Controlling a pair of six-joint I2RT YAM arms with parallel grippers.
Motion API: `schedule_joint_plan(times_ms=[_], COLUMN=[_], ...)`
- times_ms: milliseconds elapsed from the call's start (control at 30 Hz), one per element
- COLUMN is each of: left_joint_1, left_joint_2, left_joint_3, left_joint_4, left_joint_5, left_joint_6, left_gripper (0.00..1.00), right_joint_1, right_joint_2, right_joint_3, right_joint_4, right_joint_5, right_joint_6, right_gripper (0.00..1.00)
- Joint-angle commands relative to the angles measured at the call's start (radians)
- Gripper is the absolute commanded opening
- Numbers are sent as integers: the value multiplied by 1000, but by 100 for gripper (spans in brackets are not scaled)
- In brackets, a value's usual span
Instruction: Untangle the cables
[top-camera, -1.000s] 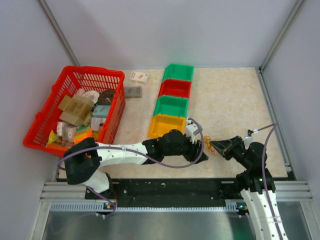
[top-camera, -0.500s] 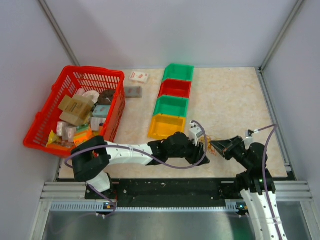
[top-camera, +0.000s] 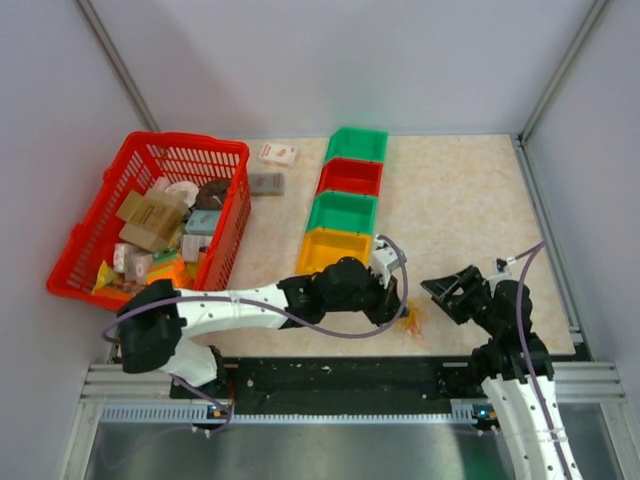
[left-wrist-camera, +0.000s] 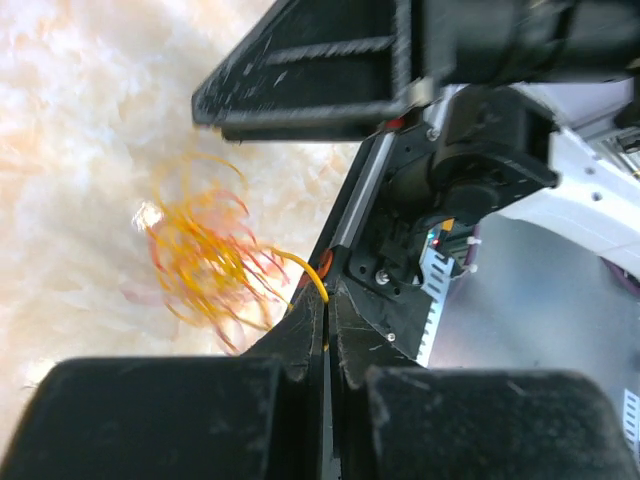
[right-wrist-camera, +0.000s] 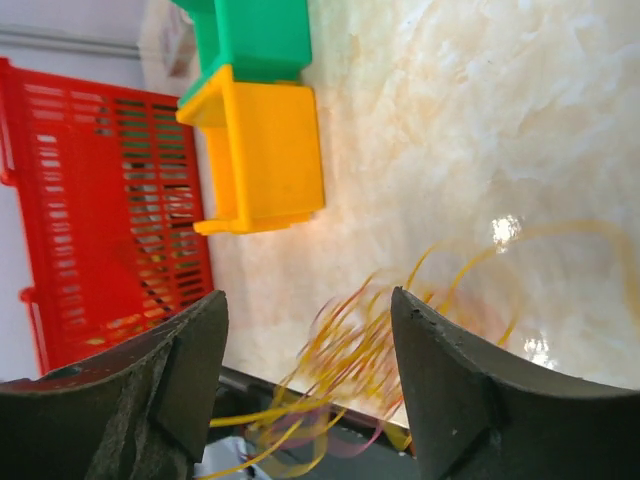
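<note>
The cables (top-camera: 413, 321) are a small tangle of yellow, orange and red strands low over the table near its front edge, between my two grippers. In the left wrist view the tangle (left-wrist-camera: 205, 255) looks motion-blurred, and one yellow strand runs from it into my left gripper (left-wrist-camera: 326, 298), which is shut on that strand. My left gripper (top-camera: 397, 305) sits just left of the tangle. My right gripper (top-camera: 445, 290) stands open just right of it. In the right wrist view the blurred cables (right-wrist-camera: 380, 365) run into the gap between my right gripper's open fingers.
A row of small bins runs up the table's middle: yellow (top-camera: 333, 250), green (top-camera: 342, 212), red (top-camera: 350, 176), green (top-camera: 357, 144). A red basket (top-camera: 230, 190) full of packages stands at the left. Two small packets (top-camera: 277, 153) lie just right of it. The black front rail (top-camera: 340, 375) is close by.
My right gripper opened and let go of the cables. My left gripper shut on a yellow strand, and the tangle dropped lower, swinging.
</note>
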Motion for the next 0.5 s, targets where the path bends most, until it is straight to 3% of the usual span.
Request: schedule_joint_plan(times_ms=[0,200,467], left_joint_1=[-1,7,34], left_joint_2=[-112,-129,-123], left_joint_3=[115,198,283], left_joint_4=[-132,-216,-302], left_joint_5=[-9,-35,-47], left_joint_6=[100,107,97], left_gripper=[0,0,0], right_joint_1=[6,6,6], right_joint_2=[57,56,-93], right_joint_3=[77,94,100], right_joint_4=[-5,3,4], right_joint_5=[-25,-145,-218], right_joint_6=[-193,-277,-271], right_gripper=[67,68,67])
